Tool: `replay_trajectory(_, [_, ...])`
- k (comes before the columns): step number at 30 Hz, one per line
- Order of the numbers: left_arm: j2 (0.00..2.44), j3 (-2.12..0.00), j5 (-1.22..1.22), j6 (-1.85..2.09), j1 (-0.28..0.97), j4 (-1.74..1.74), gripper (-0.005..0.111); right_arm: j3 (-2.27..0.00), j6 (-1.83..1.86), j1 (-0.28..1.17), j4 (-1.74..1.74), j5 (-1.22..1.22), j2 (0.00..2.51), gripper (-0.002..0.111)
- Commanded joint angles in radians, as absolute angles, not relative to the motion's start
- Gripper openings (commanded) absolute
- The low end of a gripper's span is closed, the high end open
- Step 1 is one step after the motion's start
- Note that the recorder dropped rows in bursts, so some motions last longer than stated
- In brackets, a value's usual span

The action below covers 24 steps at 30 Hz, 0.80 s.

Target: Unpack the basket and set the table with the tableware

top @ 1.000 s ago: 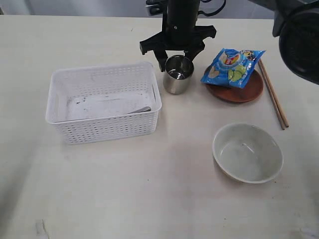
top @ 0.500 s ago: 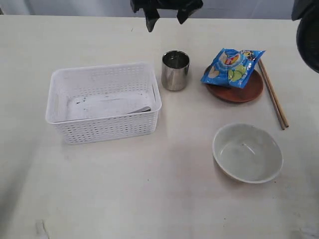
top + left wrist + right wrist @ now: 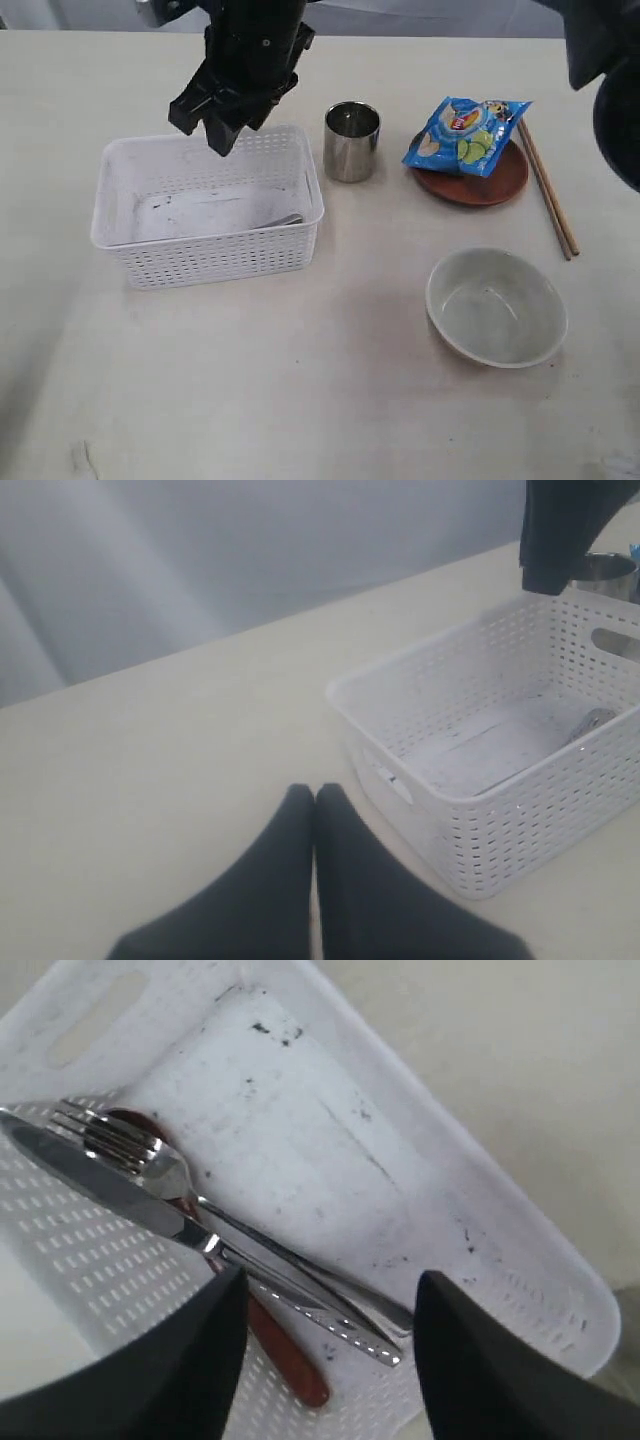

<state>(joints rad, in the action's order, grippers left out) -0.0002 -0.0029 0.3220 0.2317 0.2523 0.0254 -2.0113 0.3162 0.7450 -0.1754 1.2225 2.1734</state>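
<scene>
Pale cream matte tabletop (image 3: 300, 400). R gripper (image 3: 330, 1282) open, empty, over white perforated plastic basket (image 3: 330, 1130). Below its jaw gap, on basket floor: steel knife (image 3: 110, 1192), steel fork (image 3: 160, 1165), reddish-brown wooden spoon (image 3: 285, 1350). L gripper (image 3: 314, 795) closed, empty; basket beyond its tips.

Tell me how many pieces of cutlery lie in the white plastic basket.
3: a steel knife, a steel fork beside it, a reddish-brown wooden spoon partly beneath both; more may be hidden.

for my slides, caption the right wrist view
Open right tool above the basket, over knife, fork and wooden spoon.
</scene>
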Motion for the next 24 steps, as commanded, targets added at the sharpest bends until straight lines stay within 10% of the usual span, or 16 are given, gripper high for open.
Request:
replay_trajectory(1, [0.0,0.0,0.323,0.227,0.258,0.031,0.0,-2.008,0.373,0.773,-0.177,1.221,2.18,0.049])
replay_trajectory(24, [0.0,0.0,0.323,0.227,0.258,0.031,0.0,-2.008,0.434,0.84,-0.182,1.195,2.252,0.049])
